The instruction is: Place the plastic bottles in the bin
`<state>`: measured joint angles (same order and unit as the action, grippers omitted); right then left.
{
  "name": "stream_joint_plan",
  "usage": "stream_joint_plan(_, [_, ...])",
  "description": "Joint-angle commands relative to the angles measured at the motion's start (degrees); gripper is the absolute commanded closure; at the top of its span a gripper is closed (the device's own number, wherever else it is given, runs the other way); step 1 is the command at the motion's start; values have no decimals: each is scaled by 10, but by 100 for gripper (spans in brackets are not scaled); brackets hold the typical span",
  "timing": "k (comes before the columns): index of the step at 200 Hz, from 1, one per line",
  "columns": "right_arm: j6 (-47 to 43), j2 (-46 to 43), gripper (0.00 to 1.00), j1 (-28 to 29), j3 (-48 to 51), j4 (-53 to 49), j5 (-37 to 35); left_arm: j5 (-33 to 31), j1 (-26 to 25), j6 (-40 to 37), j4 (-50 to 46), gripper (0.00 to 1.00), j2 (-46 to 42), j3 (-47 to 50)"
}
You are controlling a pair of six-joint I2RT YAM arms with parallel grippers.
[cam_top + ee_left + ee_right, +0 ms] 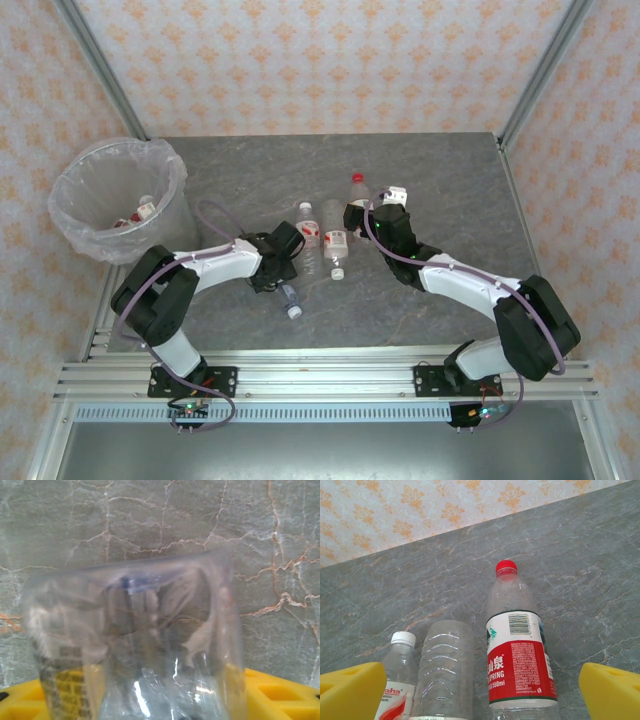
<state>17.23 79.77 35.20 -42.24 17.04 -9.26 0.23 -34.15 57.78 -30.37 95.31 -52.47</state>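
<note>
Left gripper (160, 696) straddles a clear bottle (135, 645), grip cannot be told; right gripper (481, 690) stands wide open above the table near a red-capped bottle (517, 655), not touching it.

The grey, veined table (440, 180) has a bag-lined bin (172, 205) at its far left corner and four clear bottles lying near its middle: a red-capped bottle (357, 192) farthest back, a white-capped bottle (310, 245) just beside a red-labelled bottle (335, 240), and a white-capped bottle (290, 298) nearest the front edge.
</note>
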Motion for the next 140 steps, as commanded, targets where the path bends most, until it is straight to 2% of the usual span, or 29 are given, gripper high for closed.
stream_joint_plan(1, [8,-8,1,-1,-6,-9,-15,-9,-6,-19,19,41,13,-4])
stream_joint_plan(140, [14,-2,1,-1,-7,12,-14,-73,-18,-72,-12,57,-101,-18])
